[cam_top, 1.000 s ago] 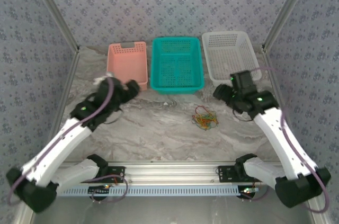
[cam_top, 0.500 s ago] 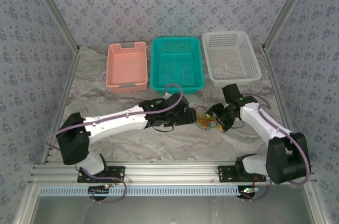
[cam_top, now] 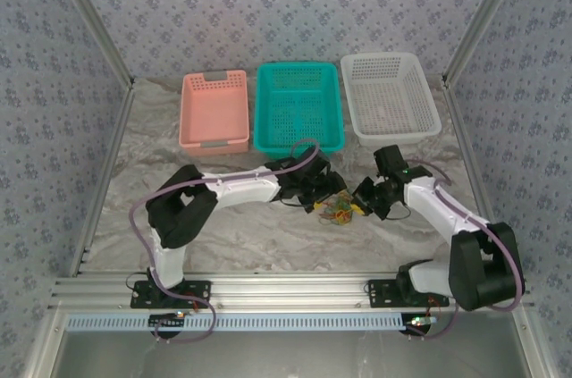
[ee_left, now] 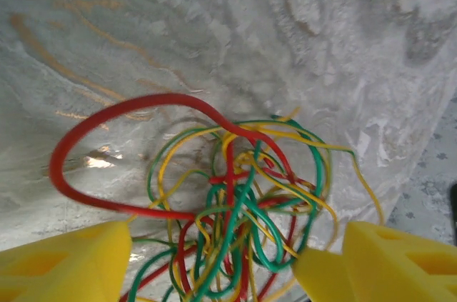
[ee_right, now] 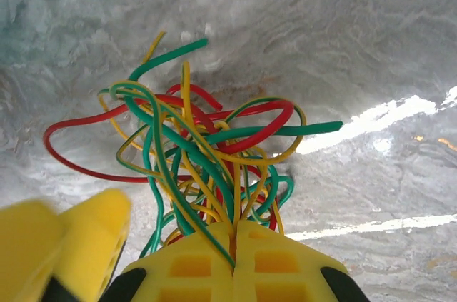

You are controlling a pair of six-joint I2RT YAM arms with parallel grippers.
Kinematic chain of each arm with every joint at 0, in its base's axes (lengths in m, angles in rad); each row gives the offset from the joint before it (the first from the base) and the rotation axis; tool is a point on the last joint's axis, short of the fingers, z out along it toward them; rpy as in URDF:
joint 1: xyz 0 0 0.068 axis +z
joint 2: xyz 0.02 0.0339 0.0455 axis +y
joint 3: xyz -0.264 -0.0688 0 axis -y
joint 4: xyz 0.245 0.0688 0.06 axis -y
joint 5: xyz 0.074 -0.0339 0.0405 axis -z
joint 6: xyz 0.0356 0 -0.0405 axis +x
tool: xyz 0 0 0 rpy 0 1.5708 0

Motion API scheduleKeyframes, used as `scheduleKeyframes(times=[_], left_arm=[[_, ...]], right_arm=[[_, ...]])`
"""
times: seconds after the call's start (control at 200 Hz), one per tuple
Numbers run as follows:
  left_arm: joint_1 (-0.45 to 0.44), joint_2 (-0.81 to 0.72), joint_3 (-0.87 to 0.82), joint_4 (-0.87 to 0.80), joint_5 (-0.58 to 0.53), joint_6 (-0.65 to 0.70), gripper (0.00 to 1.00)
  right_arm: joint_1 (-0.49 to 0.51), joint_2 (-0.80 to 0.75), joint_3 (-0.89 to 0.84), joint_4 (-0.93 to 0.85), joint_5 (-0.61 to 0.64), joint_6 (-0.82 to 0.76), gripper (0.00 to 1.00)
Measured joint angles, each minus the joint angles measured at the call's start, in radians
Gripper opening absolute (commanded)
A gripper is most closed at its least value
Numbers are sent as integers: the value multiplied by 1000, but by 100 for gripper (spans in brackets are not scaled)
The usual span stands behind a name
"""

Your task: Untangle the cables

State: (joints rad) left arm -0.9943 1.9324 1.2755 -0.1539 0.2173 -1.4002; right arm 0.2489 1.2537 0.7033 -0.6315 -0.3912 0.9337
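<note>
Fanning away from the right gripper (ee_right: 234,245) clamping them, the cables (cam_top: 338,210) bunch roundly inside the wide-open left gripper (ee_left: 214,263).

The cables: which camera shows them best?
The right wrist view: the cables spread out strand by strand, red, green and yellow, pinched in the right pincer. The left wrist view cuts off the bundle's lower part; the top view shows them as a small coloured clump.

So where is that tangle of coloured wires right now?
In the top view the cables are near the centre, just in front of the teal basket, with the right claw shut on some strands and the left claw open around them.
</note>
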Motion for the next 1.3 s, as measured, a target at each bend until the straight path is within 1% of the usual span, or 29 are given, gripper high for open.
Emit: scheduleKeyframes(times=[0.125, 0.205, 0.29, 0.435, 0.55, 0.61, 0.7, 0.775, 0.814, 0.874, 0.889, 0.924, 1.059, 1.124, 1.199, 1.299], left_arm=[[-16, 3, 3, -86, -11, -4, 73], [-21, 1, 1, -141, -41, 3, 73], [-16, -24, -35, -161, -75, 5, 73], [7, -96, -136, -149, -114, 5, 73], [27, -123, -185, -76, -121, 33, 67], [35, -123, -185, -46, -121, 50, 63], [38, -118, -182, 4, -113, 76, 53], [38, -100, -176, 39, -106, 92, 43], [38, -87, -172, 51, -103, 105, 32], [38, -65, -167, 67, -101, 116, 15], [38, -61, -166, 69, -100, 127, 9], [38, -51, -164, 74, -101, 134, 0], [39, -54, -163, 40, -135, 164, 0], [40, -88, -176, 3, -167, 177, 0], [59, -171, -223, -29, -192, 185, 0], [116, -325, -302, -85, -221, 194, 0]], right_arm=[[0, -41, -23, 0, -28, -12, 0], [0, -47, -27, 0, -43, -26, 0], [0, -58, -31, 0, -55, -37, 0], [0, -72, -31, 0, -87, -53, 0], [0, -71, -31, -1, -127, -72, 0], [0, -64, -29, -5, -146, -85, 0], [-6, -45, -21, -18, -175, -104, 0], [-18, -27, -13, -31, -193, -118, 0], [-24, -21, -10, -34, -201, -124, 0], [-33, -16, -6, -40, -209, -132, 0], [-35, -16, -5, -42, -211, -135, 0], [-40, -14, -2, -45, -216, -139, 0], [-64, 4, 39, -85, -216, -178, 0], [-77, 16, 69, -110, -213, -204, 0], [-96, 26, 100, -132, -208, -232, 0], [-113, 40, 138, -164, -199, -265, 0]])
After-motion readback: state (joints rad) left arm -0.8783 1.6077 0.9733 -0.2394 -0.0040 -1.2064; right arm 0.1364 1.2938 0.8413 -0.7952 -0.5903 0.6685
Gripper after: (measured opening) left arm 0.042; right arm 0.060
